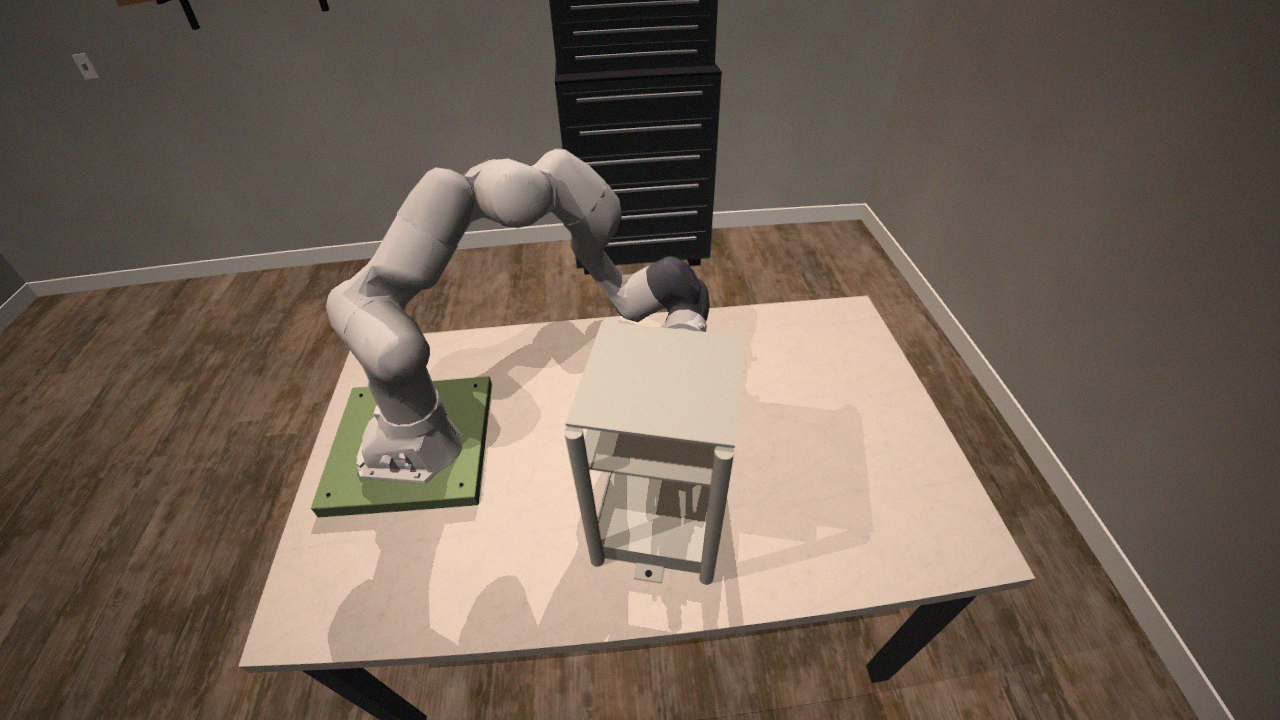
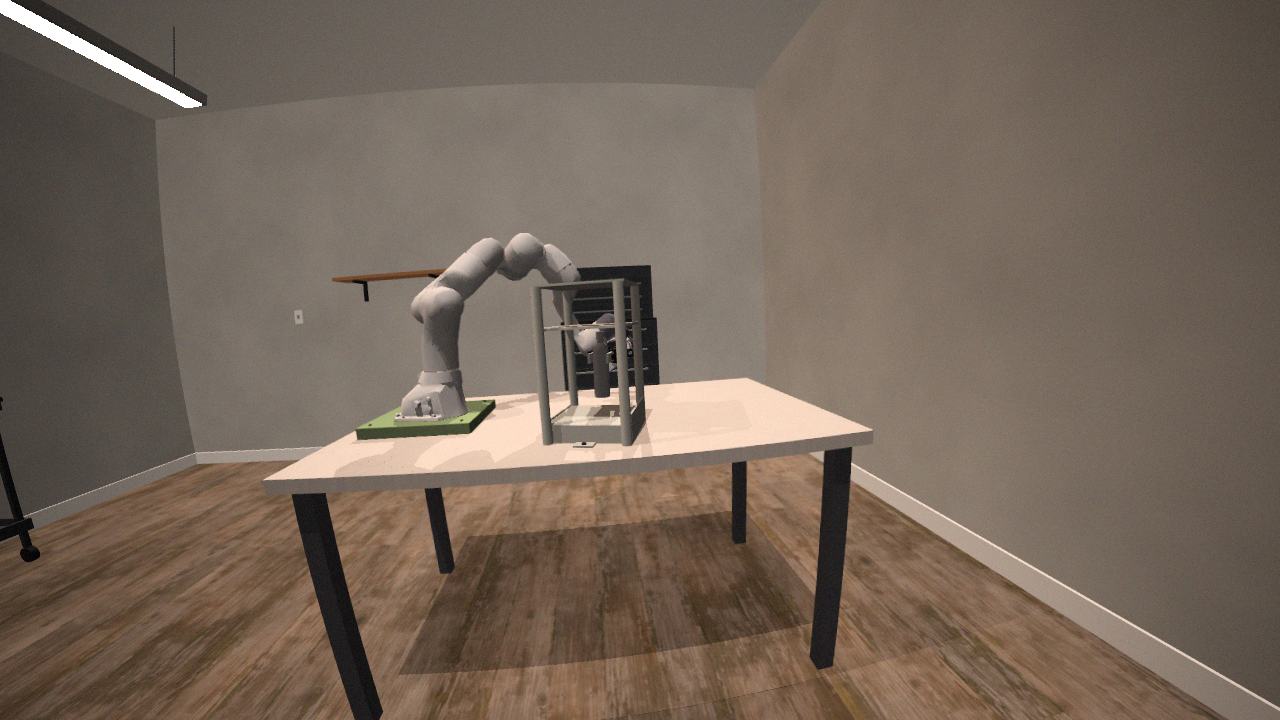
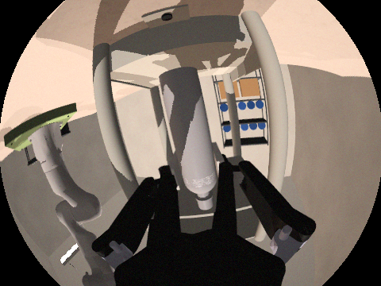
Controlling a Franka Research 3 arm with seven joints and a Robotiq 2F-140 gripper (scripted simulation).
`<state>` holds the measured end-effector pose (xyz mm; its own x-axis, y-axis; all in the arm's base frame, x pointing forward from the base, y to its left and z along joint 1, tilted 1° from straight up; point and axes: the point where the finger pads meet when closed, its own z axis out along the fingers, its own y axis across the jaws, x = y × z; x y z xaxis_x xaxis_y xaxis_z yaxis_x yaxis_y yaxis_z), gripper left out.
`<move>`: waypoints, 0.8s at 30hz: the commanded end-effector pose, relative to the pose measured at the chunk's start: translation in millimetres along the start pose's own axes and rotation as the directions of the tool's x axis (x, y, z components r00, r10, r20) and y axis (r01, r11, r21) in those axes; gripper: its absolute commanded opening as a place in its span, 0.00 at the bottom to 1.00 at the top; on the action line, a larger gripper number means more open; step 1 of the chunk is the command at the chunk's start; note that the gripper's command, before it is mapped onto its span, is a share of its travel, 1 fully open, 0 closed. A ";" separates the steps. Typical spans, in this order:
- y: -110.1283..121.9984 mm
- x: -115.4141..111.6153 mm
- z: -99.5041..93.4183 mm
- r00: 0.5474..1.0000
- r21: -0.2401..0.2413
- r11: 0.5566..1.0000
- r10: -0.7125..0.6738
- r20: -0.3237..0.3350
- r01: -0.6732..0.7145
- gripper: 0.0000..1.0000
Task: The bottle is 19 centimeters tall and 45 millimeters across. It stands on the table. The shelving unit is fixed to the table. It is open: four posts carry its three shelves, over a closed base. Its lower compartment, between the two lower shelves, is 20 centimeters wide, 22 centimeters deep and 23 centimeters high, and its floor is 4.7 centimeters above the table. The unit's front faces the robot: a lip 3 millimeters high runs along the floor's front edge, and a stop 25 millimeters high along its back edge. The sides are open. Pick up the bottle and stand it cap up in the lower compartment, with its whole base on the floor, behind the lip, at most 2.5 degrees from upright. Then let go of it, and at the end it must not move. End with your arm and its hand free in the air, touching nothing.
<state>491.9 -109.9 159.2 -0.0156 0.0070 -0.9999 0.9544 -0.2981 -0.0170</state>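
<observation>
My gripper is shut on the grey bottle, gripping it just below the cap, and holds it upright with the cap up. In the wrist view the bottle hangs between two posts of the shelving unit, over the floor of the lower compartment. In the exterior view the bottle shows through the unit's far side, its base a little above the compartment floor. In the top view the unit's top shelf hides the gripper and bottle; only the wrist shows behind it.
The arm's green base plate lies left of the unit. A small marker plate lies on the table by the unit's near side. A black drawer cabinet stands behind the table.
</observation>
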 end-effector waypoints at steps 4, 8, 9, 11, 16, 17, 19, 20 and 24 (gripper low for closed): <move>4.6 0.9 15.7 1.000 -0.010 1.000 0.021 -0.008 -0.021 0.00; 4.6 0.9 19.6 1.000 -0.010 1.000 0.021 -0.008 -0.021 0.00; 4.6 0.9 21.3 1.000 -0.010 1.000 0.021 -0.008 -0.021 0.00; 4.6 0.9 24.4 1.000 -0.010 1.000 0.021 -0.008 -0.021 0.00; 4.7 1.0 29.6 1.000 -0.010 1.000 0.021 -0.008 -0.021 0.00; 4.7 1.0 30.3 1.000 -0.010 1.000 0.021 -0.008 -0.021 0.00; 4.7 1.0 31.2 1.000 -0.010 1.000 0.021 -0.008 -0.021 0.00; 4.7 1.0 31.6 1.000 -0.010 1.000 0.021 -0.008 -0.021 0.00; 4.7 1.0 32.0 1.000 -0.010 1.000 0.021 -0.008 -0.021 0.00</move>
<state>485.4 -140.1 157.2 -0.0047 0.0097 -0.9999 0.9565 -0.2917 -0.0073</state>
